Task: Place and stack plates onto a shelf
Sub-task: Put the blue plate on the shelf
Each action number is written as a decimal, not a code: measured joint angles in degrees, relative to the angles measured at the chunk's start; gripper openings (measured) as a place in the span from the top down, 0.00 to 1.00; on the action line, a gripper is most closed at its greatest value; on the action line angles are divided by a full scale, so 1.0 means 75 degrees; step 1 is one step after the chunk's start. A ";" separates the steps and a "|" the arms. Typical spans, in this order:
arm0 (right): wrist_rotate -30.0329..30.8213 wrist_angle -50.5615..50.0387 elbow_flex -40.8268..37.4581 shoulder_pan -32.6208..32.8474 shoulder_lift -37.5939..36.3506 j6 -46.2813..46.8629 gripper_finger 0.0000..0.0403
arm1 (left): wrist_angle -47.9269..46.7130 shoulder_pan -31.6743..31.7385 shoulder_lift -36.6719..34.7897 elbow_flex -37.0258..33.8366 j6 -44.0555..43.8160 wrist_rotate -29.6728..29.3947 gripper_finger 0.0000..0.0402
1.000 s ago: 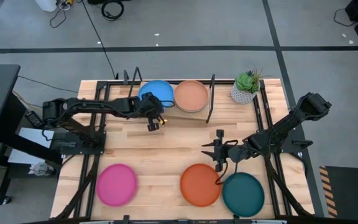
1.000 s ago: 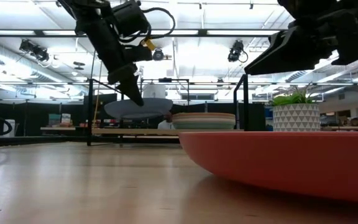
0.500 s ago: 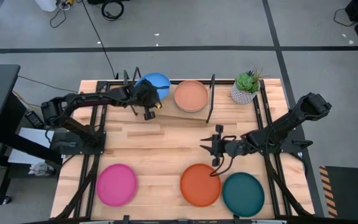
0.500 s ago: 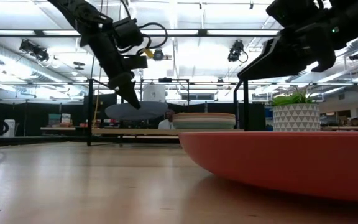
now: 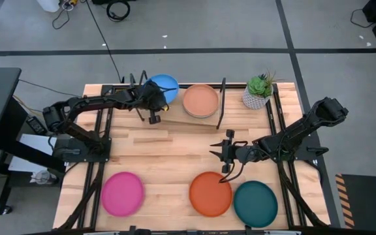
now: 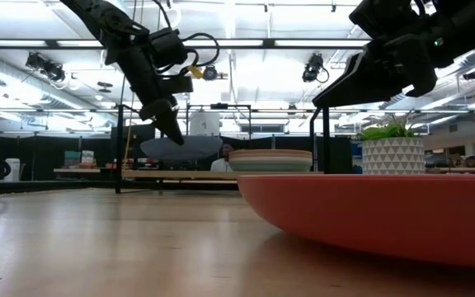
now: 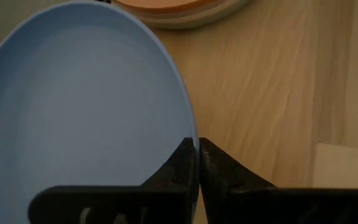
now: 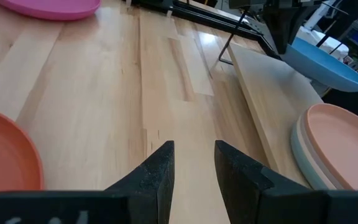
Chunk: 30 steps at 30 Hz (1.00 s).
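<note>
My left gripper (image 5: 153, 109) is shut on the blue plate (image 5: 164, 87) and holds it over the left half of the shelf (image 5: 194, 121), a pale board with black rods. A stack of plates topped by the cream-pink one (image 5: 201, 100) rests on the board's right half. On the tabletop lie the magenta plate (image 5: 123, 193), the orange plate (image 5: 211, 193) and the dark teal plate (image 5: 255, 203). My right gripper (image 5: 226, 151) hovers open above the table, just beyond the orange plate's far rim, touching nothing. My left gripper pinches the blue plate's rim (image 7: 190, 127) on its near side between the two shut fingers (image 7: 178, 167). The fingers come from above, slanting down toward the table's right (image 6: 170, 128). The plate (image 6: 181, 147) is lifted clear, roughly level, above the shelf board.
A potted plant (image 5: 258, 91) stands at the far right, beside the shelf's right rod (image 5: 222, 104). More black rods (image 5: 141, 79) stand at the shelf's left end next to the held plate. Bare wood lies between the shelf and the near row of plates.
My left gripper has carried the blue plate toward the table's far-left, deeper over the shelf's left half, still shut on its rim. My right gripper has drawn back from over the orange plate's right rim toward the far edge and tipped up more level.
</note>
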 joint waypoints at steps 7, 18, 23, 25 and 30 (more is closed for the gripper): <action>-0.0067 0.0166 0.0000 -0.0005 0.0000 -0.0183 0.70 | 0.0106 0.0037 0.0003 -0.0118 0.0998 -0.0018 0.96; -0.0335 0.0162 0.0000 -0.0006 0.0000 -0.0198 0.70 | 0.0183 0.0065 0.0009 -0.0347 0.0867 0.0738 0.96; -0.0338 0.0165 0.0000 -0.0006 0.0000 -0.0204 0.70 | 0.0132 0.0016 0.0009 -0.0347 0.0884 0.1108 0.96; -0.0339 0.0165 0.0000 -0.0006 0.0000 -0.0204 0.70 | 0.0054 0.0024 0.0009 -0.0347 0.0986 0.1338 0.96; -0.0340 0.0159 0.0000 -0.0006 0.0000 -0.0207 0.70 | -0.0173 -0.0015 0.0009 -0.0347 0.1028 0.1337 0.96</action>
